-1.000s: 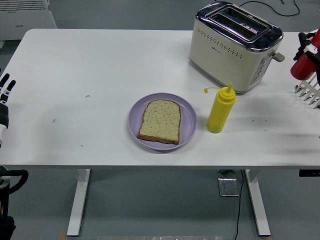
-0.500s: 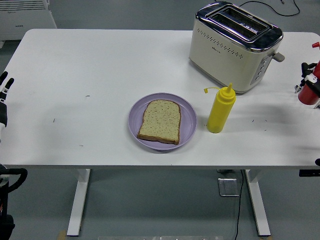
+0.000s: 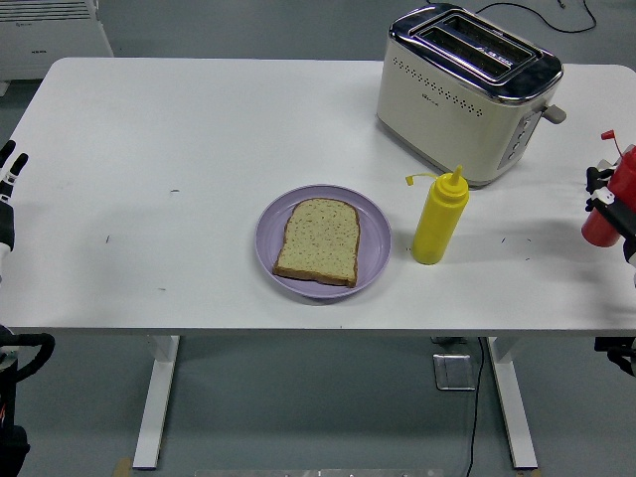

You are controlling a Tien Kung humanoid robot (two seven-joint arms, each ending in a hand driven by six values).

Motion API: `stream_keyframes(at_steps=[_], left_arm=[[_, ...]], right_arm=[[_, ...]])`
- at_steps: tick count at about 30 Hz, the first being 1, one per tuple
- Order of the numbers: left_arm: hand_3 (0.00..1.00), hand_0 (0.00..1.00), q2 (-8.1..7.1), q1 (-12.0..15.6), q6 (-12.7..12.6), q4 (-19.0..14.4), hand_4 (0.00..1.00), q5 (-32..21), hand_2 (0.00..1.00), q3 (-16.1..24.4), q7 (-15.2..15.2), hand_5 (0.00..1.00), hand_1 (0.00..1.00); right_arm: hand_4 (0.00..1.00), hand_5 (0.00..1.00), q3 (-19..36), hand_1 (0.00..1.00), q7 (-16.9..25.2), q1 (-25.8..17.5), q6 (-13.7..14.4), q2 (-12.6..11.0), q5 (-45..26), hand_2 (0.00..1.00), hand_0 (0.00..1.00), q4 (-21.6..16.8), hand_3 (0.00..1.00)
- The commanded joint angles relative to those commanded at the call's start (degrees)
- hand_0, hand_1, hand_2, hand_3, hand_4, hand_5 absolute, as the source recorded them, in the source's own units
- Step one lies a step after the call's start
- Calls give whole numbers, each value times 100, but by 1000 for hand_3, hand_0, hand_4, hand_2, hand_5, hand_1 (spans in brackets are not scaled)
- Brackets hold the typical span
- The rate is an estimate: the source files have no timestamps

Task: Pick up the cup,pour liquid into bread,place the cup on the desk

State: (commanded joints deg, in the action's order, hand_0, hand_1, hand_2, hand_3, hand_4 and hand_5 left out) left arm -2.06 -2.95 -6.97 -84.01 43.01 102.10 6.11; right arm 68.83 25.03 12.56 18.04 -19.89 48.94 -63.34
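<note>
At the right edge of the frame, about mid-height, the right robot hand (image 3: 608, 204) has its dark fingers wrapped around a red plastic squeeze bottle (image 3: 606, 214) with a pointed red nozzle at its top. The bottle sits at the right end of the white table (image 3: 199, 149); whether its base touches the table cannot be told.

A slice of brown speckled bread (image 3: 318, 240) lies flat on a round lilac plate (image 3: 271, 238) in the lower centre of the frame, well to the left of the held bottle. A yellow squeeze bottle (image 3: 438, 221) stands upright just right of the plate, between it and the robot hand. A cream and chrome two-slot toaster (image 3: 462, 91) occupies the upper right.

The left robot hand (image 3: 8, 179) rests at the left edge of the frame, its fingers loosely extended and holding nothing.
</note>
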Motion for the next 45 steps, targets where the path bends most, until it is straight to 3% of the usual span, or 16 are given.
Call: stream_keyframes(at_steps=[5, 6, 11, 12, 23, 24, 29, 30, 35, 36, 41, 42, 45], left_arm=[[702, 715, 2, -4, 0, -1, 663, 1, 789, 4, 1, 998, 755], [702, 715, 1, -5, 0, -1, 662, 1, 789, 3, 1, 998, 755], [702, 715, 5, -8, -1, 2, 662, 4, 789, 16, -2, 998, 755], [702, 715, 5, -8, -1, 2, 662, 5, 790, 18, -2, 998, 755], [702, 715, 33, -36, -1, 10, 663, 9, 790, 31, -5, 998, 755], [702, 715, 34, -36, 0, 8, 662, 9, 790, 30, -5, 998, 755], [702, 715, 31, -29, -1, 2, 662, 9, 790, 37, -3, 998, 755], [702, 715, 30, -28, 0, 1, 662, 9, 790, 38, -3, 998, 755], [702, 715, 29, -27, -3, 1, 662, 8, 790, 37, -1, 998, 755], [702, 715, 27, -28, -3, 1, 662, 8, 790, 35, -1, 998, 755], [702, 715, 22, -33, -4, -1, 662, 8, 790, 31, -2, 998, 755], [702, 715, 21, -34, -5, -1, 662, 9, 790, 29, -3, 998, 755], [702, 715, 19, -32, -6, -2, 662, 7, 790, 25, -2, 998, 755]], right_arm=[[616, 306, -103, 296, 48, 32, 50, 77, -98, 372, 287, 185, 378], [623, 305, -111, 381, 54, 36, 58, 85, -107, 419, 373, 201, 387], [623, 305, -180, 381, 129, 63, 118, 156, -193, 419, 373, 345, 387], [626, 305, -184, 438, 138, 61, 124, 165, -203, 447, 441, 360, 407], [640, 296, -158, 465, 295, -16, 228, 289, -318, 479, 474, 477, 430], [660, 286, -152, 533, 303, -23, 239, 299, -319, 534, 554, 485, 472], [660, 286, -103, 533, 353, -70, 295, 317, -310, 534, 554, 478, 472], [709, 284, -92, 606, 369, -83, 309, 320, -302, 611, 656, 468, 567], [709, 284, -17, 606, 374, -172, 310, 354, -102, 611, 656, 407, 567], [786, 290, 1, 720, 362, -189, 307, 365, -48, 757, 783, 396, 806], [786, 290, 79, 720, 289, -251, 264, 410, 155, 757, 783, 391, 806], [878, 295, 97, 857, 282, -268, 231, 416, 191, 955, 923, 392, 998], [878, 295, 189, 857, 280, -326, 174, 445, 292, 955, 923, 394, 998]])
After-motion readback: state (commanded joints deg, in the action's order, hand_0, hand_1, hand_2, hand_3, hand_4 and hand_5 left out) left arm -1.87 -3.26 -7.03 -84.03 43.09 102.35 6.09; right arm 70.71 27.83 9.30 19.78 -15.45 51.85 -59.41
